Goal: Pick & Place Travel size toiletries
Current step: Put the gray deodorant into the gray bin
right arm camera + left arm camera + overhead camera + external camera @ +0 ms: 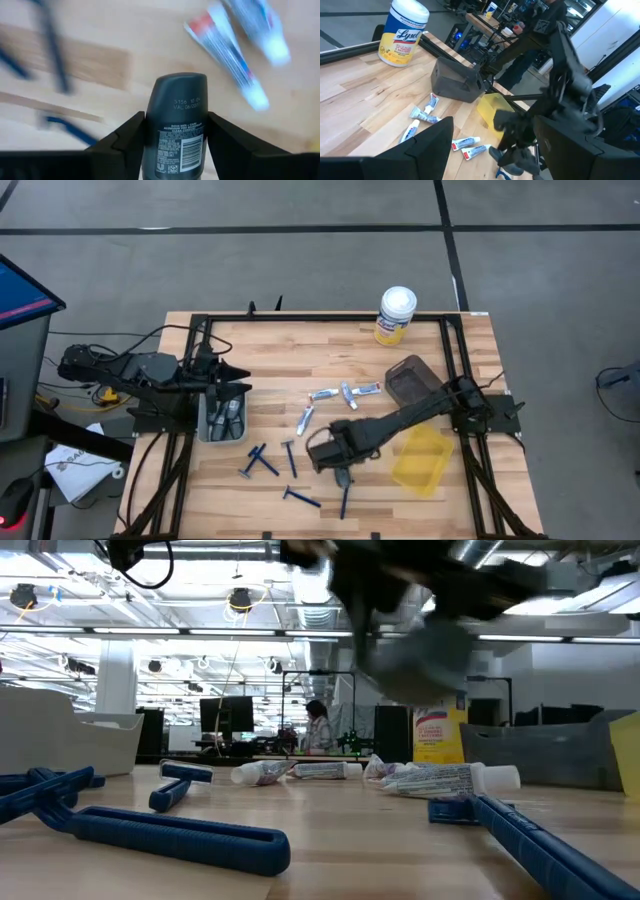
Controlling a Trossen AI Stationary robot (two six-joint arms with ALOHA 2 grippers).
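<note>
1. A dark grey deodorant stick [175, 127] sat clamped between the two fingers of the right gripper [175, 142], its printed label and barcode facing the wrist camera and its rounded cap pointing away over the wooden table [330, 370].
2. In the high view that right gripper [335, 455] lay at lower centre of the frame, with the grey piece [343, 476] showing at its lower edge.
3. Blue razors [262, 460] were scattered in the lower centre of the high view, left of and below the gripper.
4. Small white tubes [345, 393] lay in a loose group at mid frame, just above the right gripper.
5. In the low view a long blue razor [170, 830] stretched across the lower left and the tubes [440, 778] lay at centre right.
6. The left gripper [235, 378] hovered at centre left of the high view over a grey bin [205, 425] holding more dark grey pieces [232, 417]; its fingers stood apart.
7. A dark tray [410, 378] and a yellow tray [422, 460] lay at right of the high view.
8. A yellow canister with a white lid [396, 315] stood at the upper centre edge of the table.
</note>
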